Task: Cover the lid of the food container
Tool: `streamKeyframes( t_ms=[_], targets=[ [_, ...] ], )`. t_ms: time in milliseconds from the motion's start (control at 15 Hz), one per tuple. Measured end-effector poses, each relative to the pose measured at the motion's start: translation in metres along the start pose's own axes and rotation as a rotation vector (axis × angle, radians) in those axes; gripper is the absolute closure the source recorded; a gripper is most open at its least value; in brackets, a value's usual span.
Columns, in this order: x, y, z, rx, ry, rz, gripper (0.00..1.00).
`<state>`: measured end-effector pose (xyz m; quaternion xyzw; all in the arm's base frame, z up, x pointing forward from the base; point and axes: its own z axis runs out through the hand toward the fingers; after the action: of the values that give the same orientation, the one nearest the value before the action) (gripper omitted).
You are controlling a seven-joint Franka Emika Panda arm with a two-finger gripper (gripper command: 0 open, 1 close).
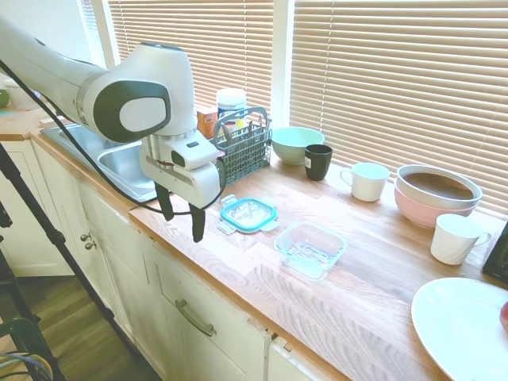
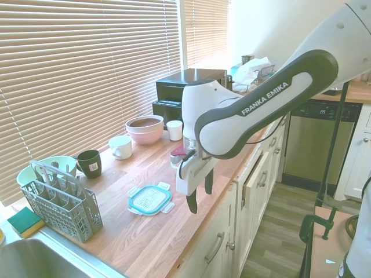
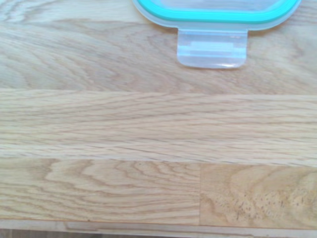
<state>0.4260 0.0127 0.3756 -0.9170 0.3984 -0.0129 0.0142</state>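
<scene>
open claw (image 1: 180, 221) hovers empty near lid (image 1: 248, 213), food container (image 1: 310, 248) beyond.

A wooden countertop (image 1: 373, 278) lies under the tool, which hangs over its front edge. Behind the tool stands a grey cutlery basket (image 1: 243, 143), and past it a mint-green bowl (image 1: 297, 144) by the blinds (image 1: 397, 71). Further along from the tool come a black mug (image 1: 318, 161), a white mug (image 1: 367, 181), a pink bowl (image 1: 436, 194) and a second white mug (image 1: 456, 238), well apart from it. A white plate (image 1: 460, 325) sits furthest off. On the tool's other side is a steel sink (image 1: 127, 163).
</scene>
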Motion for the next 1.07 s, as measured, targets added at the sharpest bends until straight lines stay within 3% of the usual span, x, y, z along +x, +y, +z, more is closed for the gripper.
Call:
streamKeyframes(
  t_ms=[533,800,1067],
  targets=[
    [-0.046,-0.043,0.011,0.005,0.045,0.007,0.0],
    [-0.033,-0.082,-0.001,-0.015,0.135,0.045,0.0],
    [-0.011,-0.128,0.017,-0.087,0.249,0.093,0.0]
  ],
)
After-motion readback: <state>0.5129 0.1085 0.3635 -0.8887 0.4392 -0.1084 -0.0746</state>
